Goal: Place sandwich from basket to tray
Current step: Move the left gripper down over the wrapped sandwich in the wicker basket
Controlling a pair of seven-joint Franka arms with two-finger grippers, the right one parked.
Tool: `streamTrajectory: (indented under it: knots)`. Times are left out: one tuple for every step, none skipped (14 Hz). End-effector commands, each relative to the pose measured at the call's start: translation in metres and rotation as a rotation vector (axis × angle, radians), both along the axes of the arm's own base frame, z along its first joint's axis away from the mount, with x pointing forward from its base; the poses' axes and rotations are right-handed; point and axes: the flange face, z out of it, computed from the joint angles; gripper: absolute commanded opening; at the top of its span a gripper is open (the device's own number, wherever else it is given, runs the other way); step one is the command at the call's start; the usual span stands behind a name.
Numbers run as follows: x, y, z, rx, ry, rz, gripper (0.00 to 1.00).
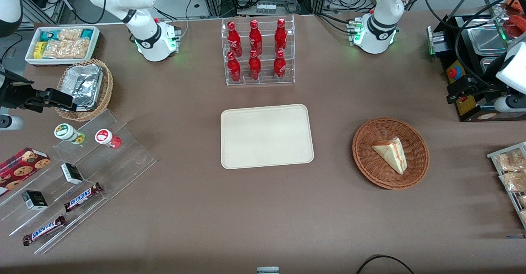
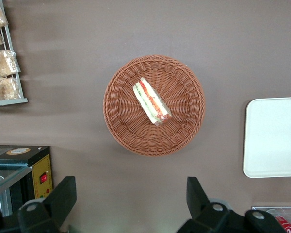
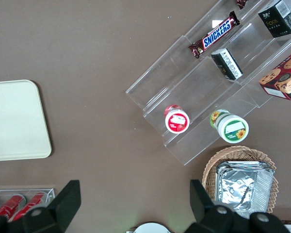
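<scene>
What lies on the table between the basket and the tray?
Nothing: in the front view only bare brown table separates the basket with the sandwich from the tray. The open gripper hangs high above the basket.

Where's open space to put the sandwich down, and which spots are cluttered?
The tray is bare all over. Brown table lies open between it and the basket, which holds the sandwich, and nearer the front camera. The bottle rack borders the tray farther from the camera. The parked arm's end is crowded with the clear shelves. The claw hangs open, high above the basket.
</scene>
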Motion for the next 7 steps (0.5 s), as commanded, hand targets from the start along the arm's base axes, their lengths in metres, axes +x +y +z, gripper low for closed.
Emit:
streamTrajectory:
  knots:
    - [-0.009,0.006,0.008,-0.021,-0.002,0.003,1.00]
    - [-0.008,0.006,0.007,-0.021,-0.004,0.004,1.00]
    - [-0.006,0.007,0.006,-0.015,-0.008,0.003,1.00]
    - [-0.002,0.007,0.002,-0.007,-0.015,0.001,1.00]
    - [0.005,0.007,-0.009,-0.007,-0.013,0.010,1.00]
    - [0.012,0.006,-0.026,-0.010,0.002,0.012,1.00]
    - [0.019,0.005,-0.038,-0.010,0.005,0.012,1.00]
